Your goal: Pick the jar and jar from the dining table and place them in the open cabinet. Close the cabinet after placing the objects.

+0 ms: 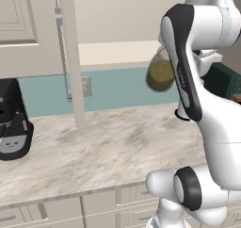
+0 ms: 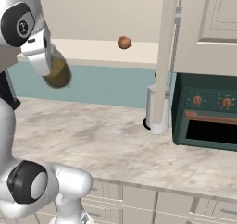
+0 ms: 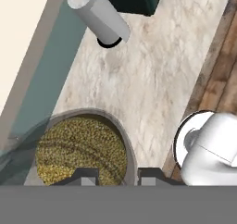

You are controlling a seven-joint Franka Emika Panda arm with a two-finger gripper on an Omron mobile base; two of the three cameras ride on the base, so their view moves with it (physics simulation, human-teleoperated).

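I am in the carrying step: my hand [image 3: 115, 174] is closed on the small glass jar [image 1: 160, 73] with olive-green contents, and it holds the jar in the air, well above the desk [image 1: 108, 147]. In the hand view the jar's green filling sits just above the two dark finger tips, so I judge the grip is firm.

The open cabinet is my landmark. Its door [image 2: 165, 56] stands edge-on toward me, and the cream shelf [image 1: 117, 50] runs behind the jar, a bit above the blue-green backsplash. A small orange-brown ball [image 2: 124, 42] already lies on this shelf, between the jar and the door. The next move, I think, is to bring the jar forward onto the shelf, clear of the ball and of the door edge, then open the hand. The second jar and the closing remain to do.

The desk is beige marbled stone. Below the cabinet door stands a paper towel roll [image 2: 157, 108], beside it a dark green toaster oven [image 2: 207, 116]. On the other side is a black coffee machine [image 1: 13, 121].
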